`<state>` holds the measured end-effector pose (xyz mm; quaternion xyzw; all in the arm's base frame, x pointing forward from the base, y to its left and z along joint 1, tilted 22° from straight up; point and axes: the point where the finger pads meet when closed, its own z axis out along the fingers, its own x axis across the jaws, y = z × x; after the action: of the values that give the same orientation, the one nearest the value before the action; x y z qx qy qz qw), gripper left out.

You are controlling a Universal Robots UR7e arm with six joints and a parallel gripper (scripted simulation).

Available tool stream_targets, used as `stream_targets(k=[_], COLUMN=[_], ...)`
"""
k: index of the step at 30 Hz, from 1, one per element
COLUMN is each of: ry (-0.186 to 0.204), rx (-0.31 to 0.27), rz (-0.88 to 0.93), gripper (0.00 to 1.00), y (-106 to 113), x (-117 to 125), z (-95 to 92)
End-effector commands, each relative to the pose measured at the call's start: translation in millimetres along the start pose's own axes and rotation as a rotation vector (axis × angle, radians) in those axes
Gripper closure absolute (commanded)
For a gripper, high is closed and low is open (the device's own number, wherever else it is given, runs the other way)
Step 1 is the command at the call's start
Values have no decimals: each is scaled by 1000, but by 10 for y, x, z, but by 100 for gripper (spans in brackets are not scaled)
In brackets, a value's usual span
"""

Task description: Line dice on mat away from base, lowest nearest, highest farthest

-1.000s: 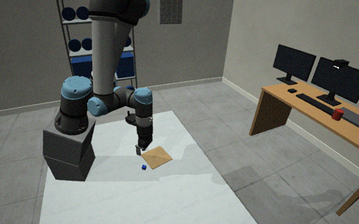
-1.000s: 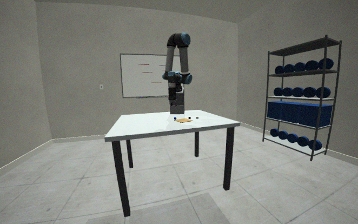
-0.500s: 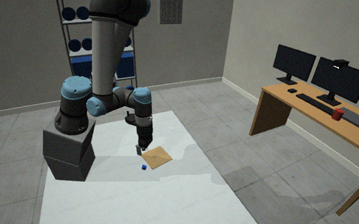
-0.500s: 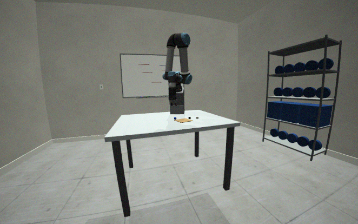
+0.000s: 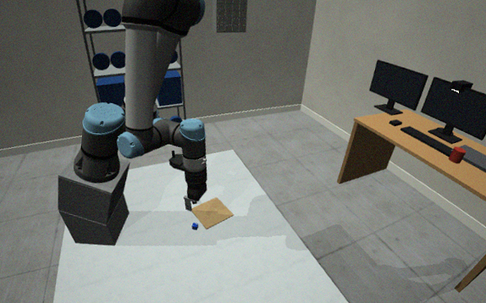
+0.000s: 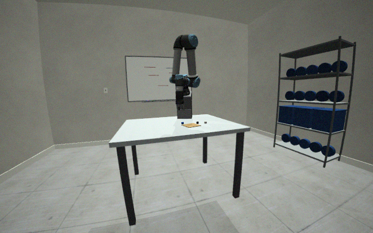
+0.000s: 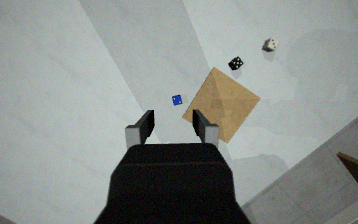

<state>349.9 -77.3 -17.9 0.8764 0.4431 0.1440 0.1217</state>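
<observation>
A tan square mat (image 7: 221, 104) lies flat on the white table; it also shows in the top view (image 5: 212, 212) and in the exterior view (image 6: 191, 125). A blue die (image 7: 176, 100) sits on the table just off the mat's edge, also seen in the top view (image 5: 194, 225). A black die (image 7: 236, 63) sits on the table by the mat's far corner. A white die (image 7: 270, 45) sits on the table beyond it. No die is on the mat. My gripper (image 7: 173, 117) (image 5: 189, 203) is open and empty, hovering above the table near the blue die and the mat's edge.
The robot's base pedestal (image 5: 92, 203) stands on the table's back left. The table edge shows at the lower right of the wrist view. A shelf rack (image 6: 312, 101) and a desk with monitors (image 5: 438, 143) stand away from the table.
</observation>
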Motion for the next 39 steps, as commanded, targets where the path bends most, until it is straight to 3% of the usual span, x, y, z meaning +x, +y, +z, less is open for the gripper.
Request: stream_targets(k=[1, 20, 39], ry=[0, 0, 0], rx=[-1, -1, -1], rz=[0, 0, 0], gripper=[0, 0, 0], y=[2, 2, 2], x=[0, 0, -1], z=[33, 277, 722])
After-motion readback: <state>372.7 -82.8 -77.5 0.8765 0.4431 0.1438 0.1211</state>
